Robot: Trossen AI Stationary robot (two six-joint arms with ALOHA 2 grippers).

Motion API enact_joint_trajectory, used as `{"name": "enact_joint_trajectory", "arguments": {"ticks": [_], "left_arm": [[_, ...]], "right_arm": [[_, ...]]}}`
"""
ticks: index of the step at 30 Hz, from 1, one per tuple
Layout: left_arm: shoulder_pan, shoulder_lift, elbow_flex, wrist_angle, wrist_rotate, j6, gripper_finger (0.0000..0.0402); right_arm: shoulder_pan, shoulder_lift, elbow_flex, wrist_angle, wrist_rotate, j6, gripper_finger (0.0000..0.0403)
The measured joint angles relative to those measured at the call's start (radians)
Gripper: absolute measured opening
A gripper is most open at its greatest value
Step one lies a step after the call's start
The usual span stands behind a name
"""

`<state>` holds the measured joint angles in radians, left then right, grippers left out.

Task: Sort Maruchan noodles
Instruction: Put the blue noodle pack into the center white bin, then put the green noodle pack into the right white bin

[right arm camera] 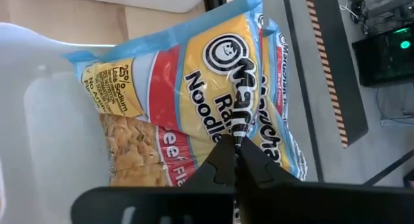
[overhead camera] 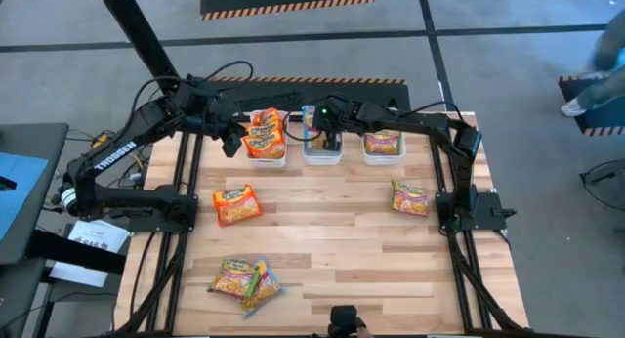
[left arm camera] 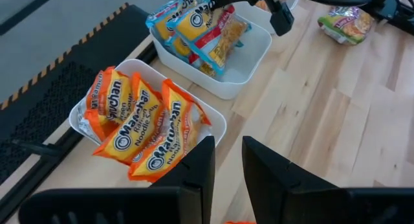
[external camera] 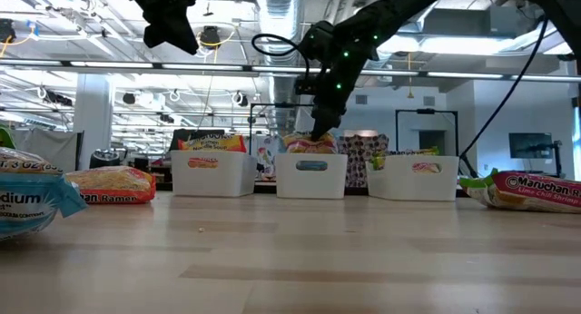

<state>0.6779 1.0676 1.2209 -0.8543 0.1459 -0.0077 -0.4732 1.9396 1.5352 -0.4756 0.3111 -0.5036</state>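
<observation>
Maruchan noodles [right arm camera: 194, 94]: blue packet pinched by closed fingers of right gripper [right arm camera: 234, 160] over middle bin [overhead camera: 321, 154], alongside packets already inside. Risk: thin film grip, likely to slip or snag on release. Left gripper [left arm camera: 228, 162] above orange bin [left arm camera: 215, 117], fingers slightly parted, empty. Loose packets [overhead camera: 236, 203] on bench [overhead camera: 342, 240] unsorted.

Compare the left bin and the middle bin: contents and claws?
The left bin holds orange packets, several standing on edge; the middle bin holds blue packets. The right claw is down in the middle bin, shut on a blue packet; the left claw is beside the left bin, holding nothing. Both bins are white.
</observation>
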Motion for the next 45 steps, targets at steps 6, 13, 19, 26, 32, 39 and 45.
{"name": "enact_joint_trajectory", "arguments": {"ticks": [6,13,19,26,32,39,45], "left_arm": [[0.001,0.000,0.000,0.000,0.006,0.004,0.0063],[0.001,0.000,0.000,0.000,0.006,0.004,0.0063],[0.001,0.000,0.000,0.000,-0.002,0.005,0.0063],[0.001,0.000,0.000,0.000,-0.003,0.013,0.0063],[0.001,0.000,0.000,-0.003,-0.002,0.002,0.0063],[0.001,0.000,0.000,-0.065,-0.006,-0.028,0.0063],[0.001,0.007,0.000,-0.112,-0.089,-0.018,0.0063]], "right_arm": [[0.011,0.000,0.000,-0.010,0.002,-0.002,0.0027],[0.018,0.000,0.000,-0.063,-0.021,0.009,0.0070],[0.024,0.000,0.000,-0.070,-0.023,0.099,0.0098],[0.030,0.000,0.045,-0.155,-0.024,0.214,0.0137],[0.034,0.000,0.166,-0.243,-0.025,0.270,0.0167],[0.034,0.000,0.363,-0.426,-0.026,0.279,0.0179],[0.034,-0.001,0.507,-0.506,-0.026,0.278,0.0179]]}}
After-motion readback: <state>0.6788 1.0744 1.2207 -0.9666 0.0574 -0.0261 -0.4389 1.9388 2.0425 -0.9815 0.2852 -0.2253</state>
